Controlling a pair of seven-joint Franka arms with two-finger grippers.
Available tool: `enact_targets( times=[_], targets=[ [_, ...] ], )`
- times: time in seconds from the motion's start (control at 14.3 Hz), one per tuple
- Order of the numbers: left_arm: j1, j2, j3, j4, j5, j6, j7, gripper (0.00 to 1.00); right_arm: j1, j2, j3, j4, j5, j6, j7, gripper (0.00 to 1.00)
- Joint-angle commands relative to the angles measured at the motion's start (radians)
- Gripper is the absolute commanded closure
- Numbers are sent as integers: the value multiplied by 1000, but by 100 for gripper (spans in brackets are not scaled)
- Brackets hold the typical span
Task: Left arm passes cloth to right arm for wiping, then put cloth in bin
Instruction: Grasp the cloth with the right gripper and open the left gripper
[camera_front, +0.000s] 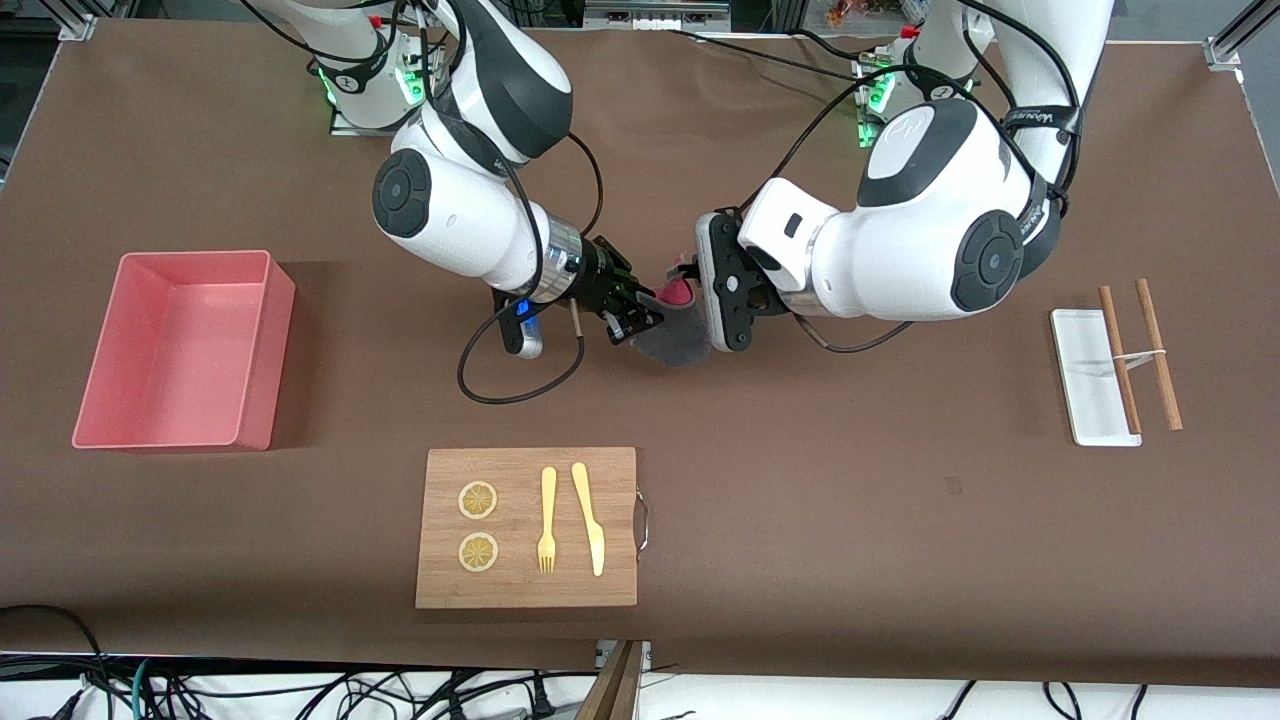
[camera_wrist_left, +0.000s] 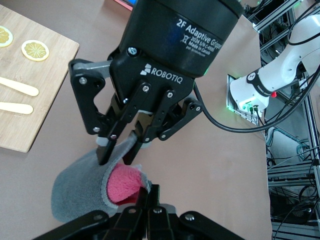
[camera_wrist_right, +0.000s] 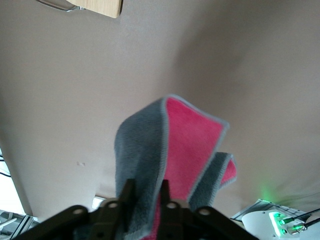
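Note:
The cloth (camera_front: 672, 335), grey with a pink-red inner side, hangs in the air over the middle of the table between the two hands. My left gripper (camera_front: 688, 285) is shut on its upper edge; in the left wrist view its black fingertips (camera_wrist_left: 152, 192) pinch the hem beside the pink fold (camera_wrist_left: 125, 185). My right gripper (camera_front: 640, 320) has its two fingers closing on a grey fold of the cloth (camera_wrist_right: 185, 135), one finger on each side (camera_wrist_right: 145, 187). The pink bin (camera_front: 262, 370) stands on the table toward the right arm's end, with nothing inside.
A wooden cutting board (camera_front: 525, 585) lies nearer the front camera than the grippers, carrying two lemon slices (camera_front: 478, 500), a yellow fork (camera_front: 547, 520) and a yellow knife (camera_front: 590, 520). A white tray (camera_front: 1085, 385) with two brown chopsticks (camera_front: 1160, 355) lies toward the left arm's end.

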Motion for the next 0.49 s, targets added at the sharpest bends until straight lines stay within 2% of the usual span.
enact_targets(
  times=[0.0,0.42],
  targets=[
    [-2,1,5,14,-22,-2,20,100,5,7,-4,14,32,5,-2,100],
    [-1,-1,5,14,-22,-2,19,100,1,7,-5,14,31,3,-19,100]
  ],
)
